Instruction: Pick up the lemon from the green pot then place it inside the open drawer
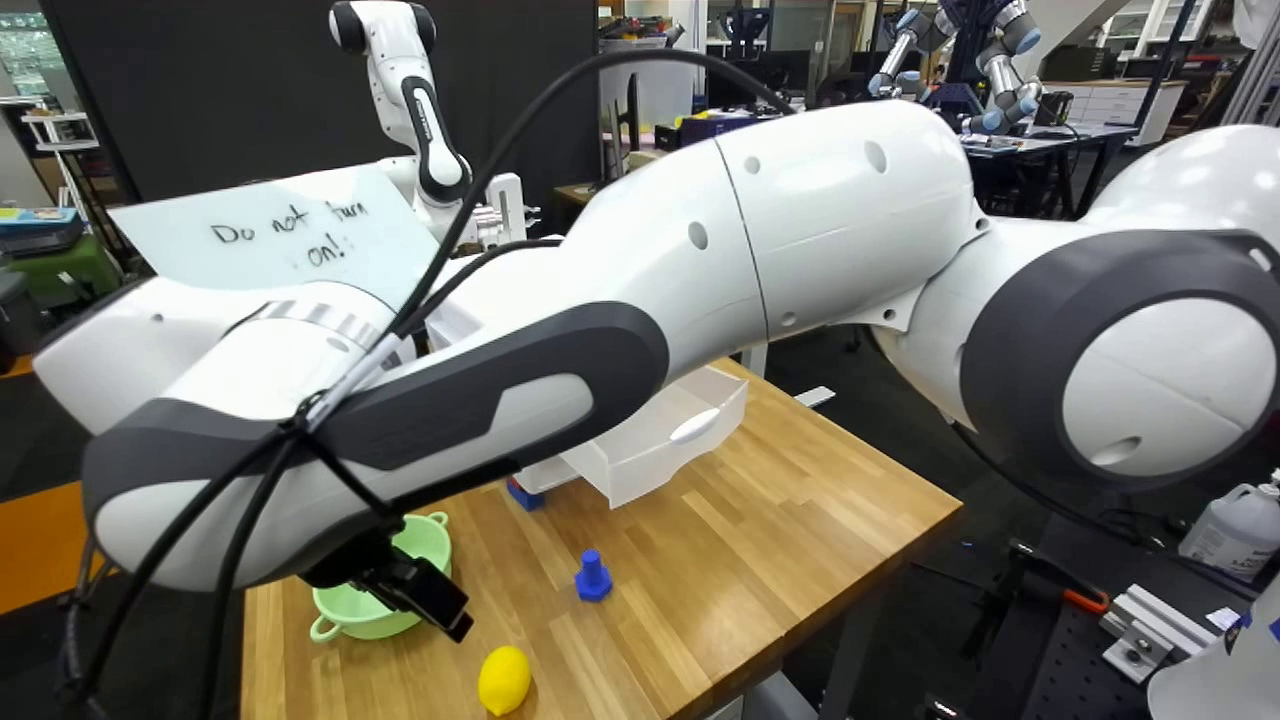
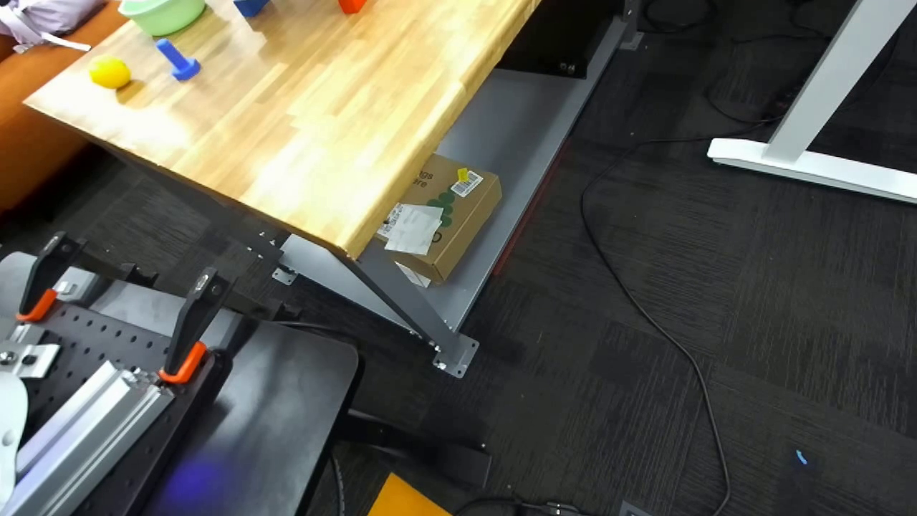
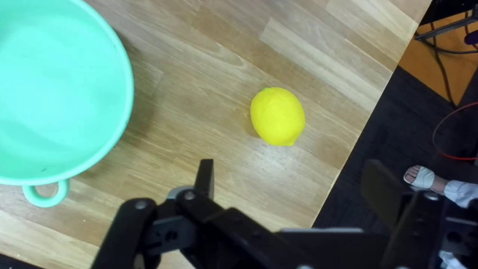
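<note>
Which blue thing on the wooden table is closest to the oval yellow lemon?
The blue bolt-shaped piece, standing upright; the angular blue block is farther from the lemon.

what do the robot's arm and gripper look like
The arm is glossy white with rounded links, dark grey bands and panels, and small pale grey round plugs. Black cables loop above it and are bound together near its lower end. The gripper is black and mechanical, with jointed links, silvery screws and two blunt, flat fingers.
</note>
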Available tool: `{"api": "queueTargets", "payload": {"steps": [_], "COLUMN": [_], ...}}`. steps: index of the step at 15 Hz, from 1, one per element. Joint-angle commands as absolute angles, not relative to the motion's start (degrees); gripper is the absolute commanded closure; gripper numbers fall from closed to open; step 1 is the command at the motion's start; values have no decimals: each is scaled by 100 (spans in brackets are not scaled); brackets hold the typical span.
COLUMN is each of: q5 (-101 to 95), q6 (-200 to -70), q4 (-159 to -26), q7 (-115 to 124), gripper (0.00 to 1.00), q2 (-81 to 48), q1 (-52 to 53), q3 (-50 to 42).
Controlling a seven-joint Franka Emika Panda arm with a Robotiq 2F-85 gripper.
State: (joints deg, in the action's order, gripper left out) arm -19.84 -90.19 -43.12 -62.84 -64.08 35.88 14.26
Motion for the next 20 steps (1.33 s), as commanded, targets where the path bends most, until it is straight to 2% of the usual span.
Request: {"api": "queueTargets", "payload": {"steps": [1, 20], "q5": [-1984, -1861], "q6": [-9019, -9318], "q4": [-4312, -4531], "q7": [-6284, -6185], "gripper": [0, 0], "q2": [-6417, -6680], "q1": [3587, 3288], "q3": [1426, 1492]}}
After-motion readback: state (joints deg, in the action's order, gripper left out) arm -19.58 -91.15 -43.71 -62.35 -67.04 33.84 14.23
